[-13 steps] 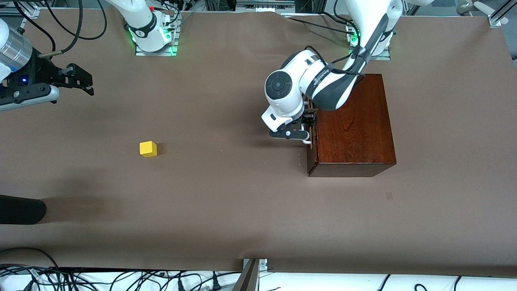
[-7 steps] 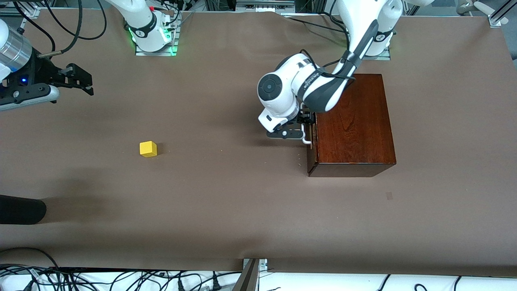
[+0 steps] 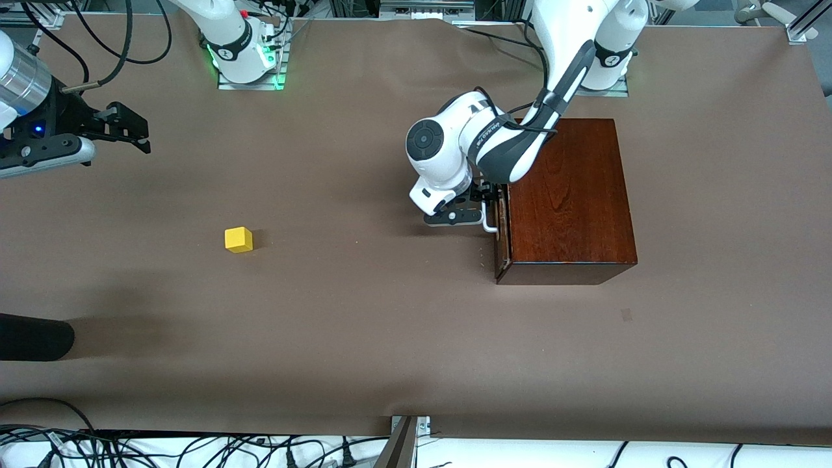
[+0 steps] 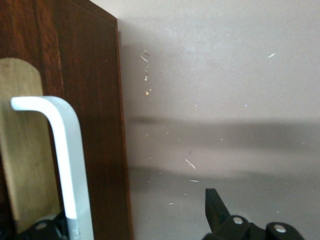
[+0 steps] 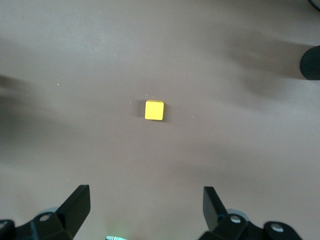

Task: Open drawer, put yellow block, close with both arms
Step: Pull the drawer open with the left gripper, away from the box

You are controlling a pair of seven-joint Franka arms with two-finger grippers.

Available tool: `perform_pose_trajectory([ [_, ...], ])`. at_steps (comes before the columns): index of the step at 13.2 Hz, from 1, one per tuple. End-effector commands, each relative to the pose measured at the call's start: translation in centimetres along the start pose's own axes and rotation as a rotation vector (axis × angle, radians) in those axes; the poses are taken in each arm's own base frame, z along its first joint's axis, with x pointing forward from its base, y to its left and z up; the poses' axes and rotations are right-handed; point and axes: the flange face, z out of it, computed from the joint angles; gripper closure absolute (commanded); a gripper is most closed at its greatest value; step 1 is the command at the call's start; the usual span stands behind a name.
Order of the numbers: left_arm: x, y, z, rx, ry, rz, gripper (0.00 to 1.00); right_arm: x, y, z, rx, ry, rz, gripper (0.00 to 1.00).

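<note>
Change: the drawer [image 3: 498, 224] of the glossy dark reddish-brown wooden box [image 3: 567, 198] now shows a thin pale gap along its dark front, where half a second ago it sat nearly flush; the left arm's wrist has drawn away from the box toward the table's middle.
Meaning: I judge the pull has only begun; the drawer is barely out, too little yet to take a block.
Left gripper [image 3: 481, 209]: black-and-grey two-finger tool at the white U-shaped bar handle [image 4: 64, 165]; in the left wrist view the bar runs down between the fingers, one finger [image 4: 216, 209] standing well off it, the other mostly hidden at the frame edge. Whether the fingers are clamped on the bar I cannot tell.
Right gripper [image 5: 146, 207]: fingers wide apart, empty, hanging over the table's right-arm end, toward the robots' edge; this arm waits.
Yellow block [image 3: 238, 239]: small bright yellow cube, matte, sharp-edged, alone on the table toward the right arm's end, well apart from the box; it lies below the right gripper's camera, untouched.
Box: rectangular, polished, visible grain and a sheen on top; stands near the left arm's base at the robots' edge.
Drawer front: dark brown panel with a rounded pale light-wood inset behind the handle.
Table [image 3: 364, 325]: covered in matte brown paper, lightly speckled with crumbs near the box.
</note>
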Motion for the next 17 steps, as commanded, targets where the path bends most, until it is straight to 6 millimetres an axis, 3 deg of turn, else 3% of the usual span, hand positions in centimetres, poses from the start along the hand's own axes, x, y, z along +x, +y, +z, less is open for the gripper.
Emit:
perform_pose_trajectory([
  [1,-1.1,5.1,-0.3,-0.147,0.058,-0.018,0.0,-0.2,0.1,-0.6,0.015,0.0,0.016,0.0],
  [6,-1.9,8.8,-3.1,-0.247,0.074,-0.033,0.0,-0.2,0.4,-0.4,0.015,-0.003,0.015,0.0],
  [17,-3.3,9.3,-3.4,-0.2,0.073,0.003,0.0,0.2,0.8,-0.3,0.007,0.013,0.015,0.0],
])
